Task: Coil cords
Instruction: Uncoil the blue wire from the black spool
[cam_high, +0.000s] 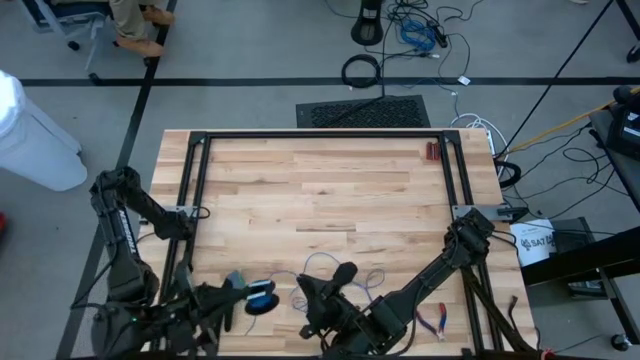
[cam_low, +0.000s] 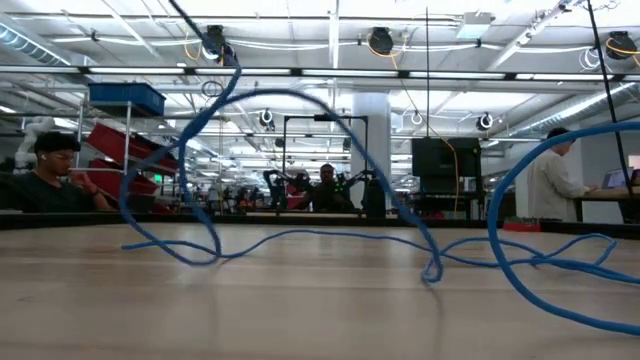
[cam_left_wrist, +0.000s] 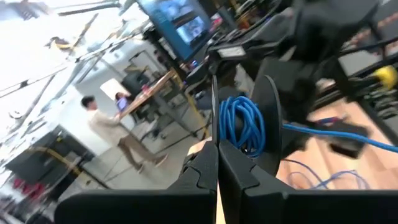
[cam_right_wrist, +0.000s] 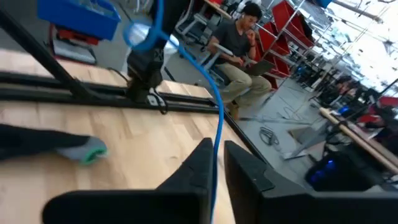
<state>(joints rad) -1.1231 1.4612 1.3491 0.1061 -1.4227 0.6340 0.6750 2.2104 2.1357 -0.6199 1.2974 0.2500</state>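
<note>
blue cord (cam_high: 335, 268): thin, light, limp, springy. left end effector (cam_left_wrist: 216, 163) grips its coil; right end effector (cam_right_wrist: 216, 163) pinches the loose run; take hold there.

white box (cam_high: 536, 243) beside the bench's right edge with dark lettering, letters "SAT" just legible, rest unclear, white maker's lettering on the left arm also partly legible, no other readable text, labels or numbers anywhere

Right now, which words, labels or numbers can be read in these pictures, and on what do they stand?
"SAT": partly legible dark print on the white box beside the wooden table's right edge; the rest is too small.
White maker's lettering on the left arm: partly legible.
Glowing wall screen: content blurred, unreadable.
No readable text on the thin blue cord.
</note>
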